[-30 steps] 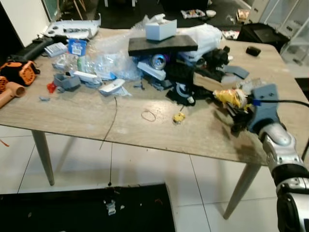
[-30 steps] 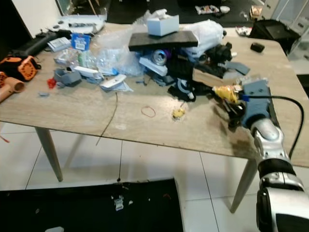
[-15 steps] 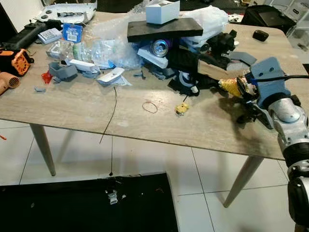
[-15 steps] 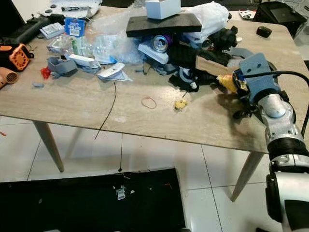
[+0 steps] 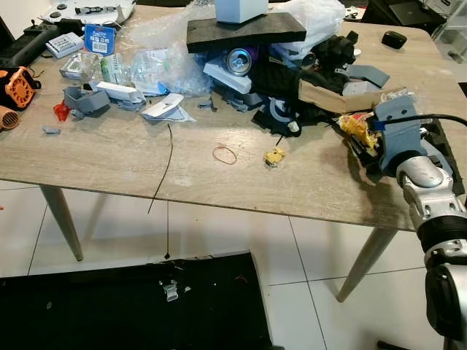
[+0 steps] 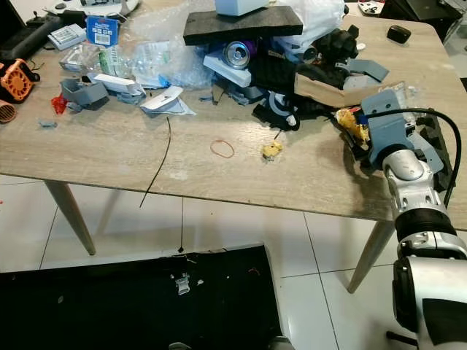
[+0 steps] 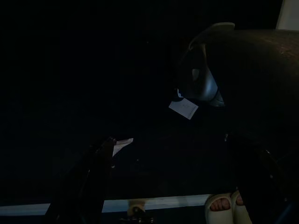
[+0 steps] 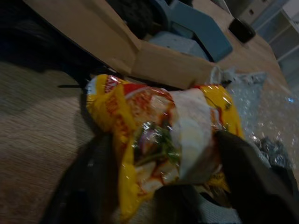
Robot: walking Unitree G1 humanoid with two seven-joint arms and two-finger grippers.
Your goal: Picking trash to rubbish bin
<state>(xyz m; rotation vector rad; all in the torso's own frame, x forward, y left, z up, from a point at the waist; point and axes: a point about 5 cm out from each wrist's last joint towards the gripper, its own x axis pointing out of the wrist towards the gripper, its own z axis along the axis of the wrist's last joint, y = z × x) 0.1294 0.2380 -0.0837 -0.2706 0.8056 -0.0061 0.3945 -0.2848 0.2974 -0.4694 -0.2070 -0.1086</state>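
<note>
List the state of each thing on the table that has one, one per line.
yellow snack wrapper: crumpled, clamped between the right gripper's fingers
right gripper: shut on the wrapper, at the table's right edge
drink can: on its side under the black slab
black slab: lying flat on top of the pile
rubber band: flat on the table, apart from the pile
left gripper: hanging idle in shade

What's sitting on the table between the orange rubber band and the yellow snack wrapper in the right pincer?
Between the rubber band and the yellow wrapper held in the right pincer lies a small yellow scrap; otherwise bare table, seen in both eye views.
</note>
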